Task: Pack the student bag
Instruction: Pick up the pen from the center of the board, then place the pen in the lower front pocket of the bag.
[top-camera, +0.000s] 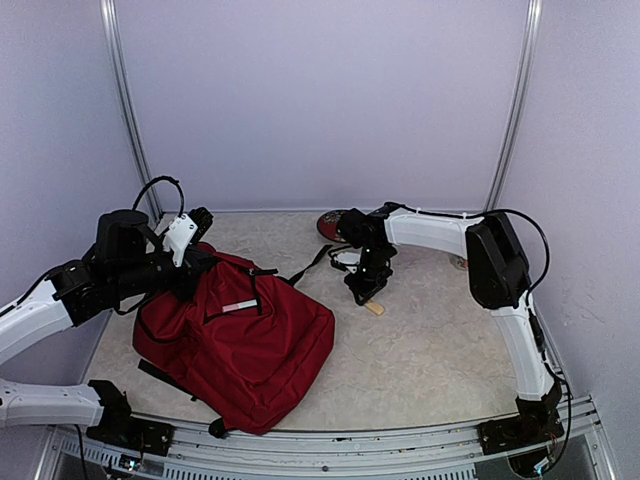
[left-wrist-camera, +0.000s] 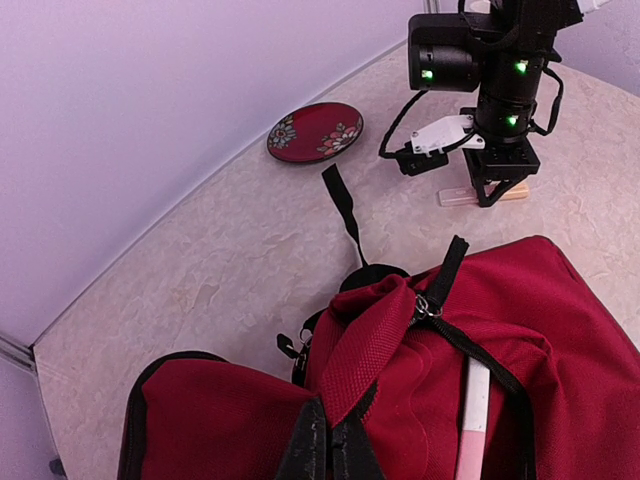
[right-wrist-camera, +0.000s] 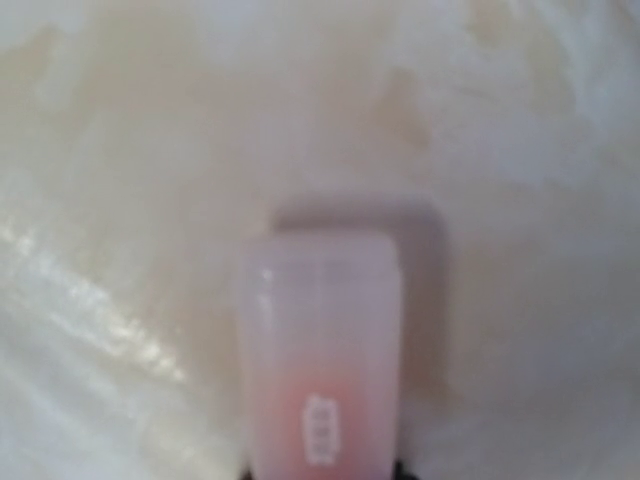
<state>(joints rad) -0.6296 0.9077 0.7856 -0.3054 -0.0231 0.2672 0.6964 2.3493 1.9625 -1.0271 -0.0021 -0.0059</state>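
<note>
The right end effector (top-camera: 362, 293) stands over one pale pink stick (right-wrist-camera: 320, 360), and its fingers grip it. The one bag (top-camera: 250, 340) lies left of it, toward the near-left corner, long axis diagonal, nearer the left end effector (left-wrist-camera: 328, 452), which pinches its rim. One plate (left-wrist-camera: 315, 131) sits at the far edge.
</note>
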